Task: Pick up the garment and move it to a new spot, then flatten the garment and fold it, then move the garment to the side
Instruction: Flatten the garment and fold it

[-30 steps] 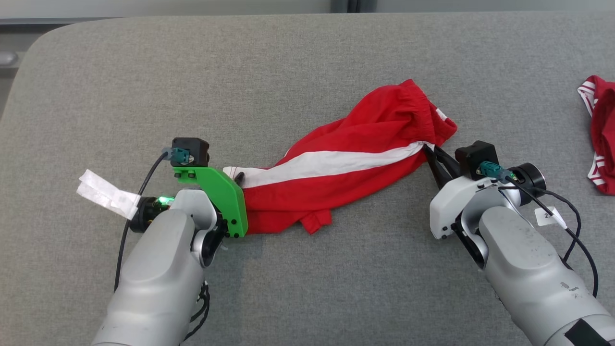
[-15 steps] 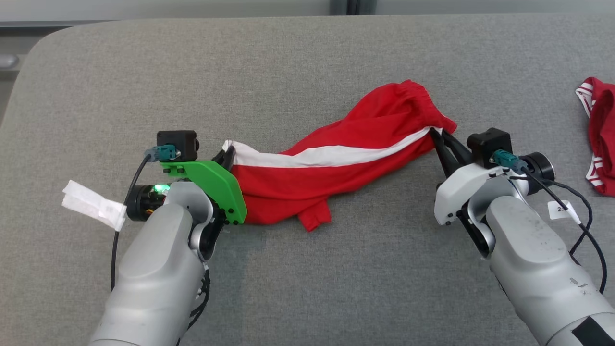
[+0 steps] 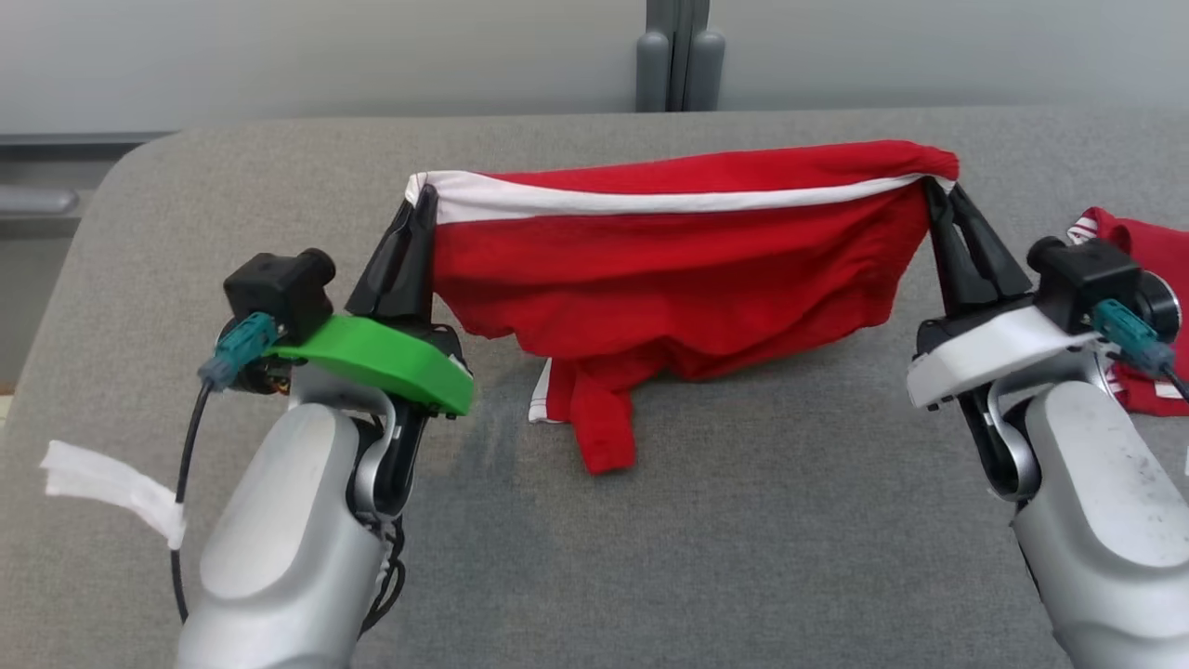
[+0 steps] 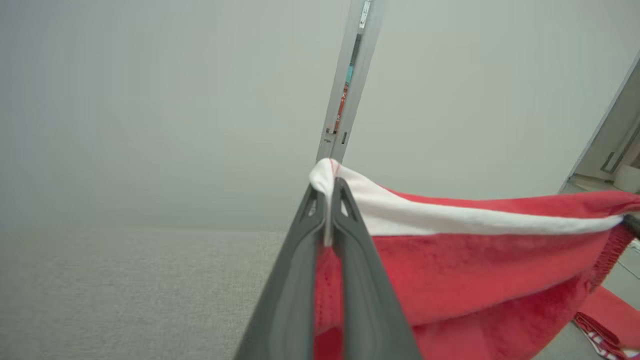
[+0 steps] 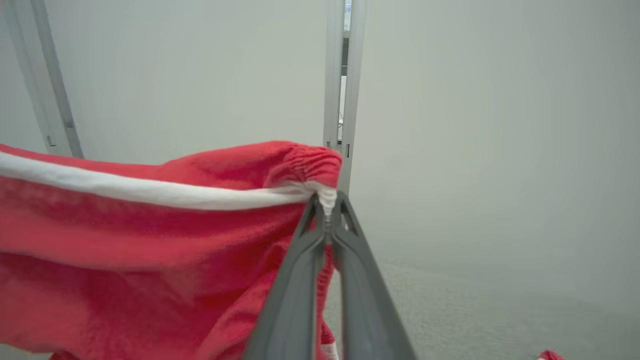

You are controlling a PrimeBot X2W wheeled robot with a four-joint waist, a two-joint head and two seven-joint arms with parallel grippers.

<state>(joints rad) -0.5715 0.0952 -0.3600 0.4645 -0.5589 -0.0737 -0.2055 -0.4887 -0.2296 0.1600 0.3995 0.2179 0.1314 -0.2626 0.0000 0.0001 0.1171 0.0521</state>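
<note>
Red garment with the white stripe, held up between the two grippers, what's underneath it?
Beneath is the grey fabric tabletop; the red garment's dangling lower end trails onto it. The tabletop behind the hanging cloth is covered, so anything there cannot be seen.

Between my left pincer [image 3: 424, 197] and my right pincer [image 3: 932, 186] the garment [image 3: 669, 269] hangs like a curtain. Its lowest fold reaches down to the table [image 3: 743, 557], so there is no way straight across from one pincer to the other. On my side of both pincers the grey top lies bare, with room for either arm. Outward of the left pincer it is open too (a white tag [image 3: 102, 478] dangles from that arm's cable, low and behind). Just outward of the right pincer lies a second red garment [image 3: 1138, 251], close by that wrist. Beyond both pincers, past the table's far edge, a wall with an upright post [image 3: 676, 56] shuts the way.
</note>
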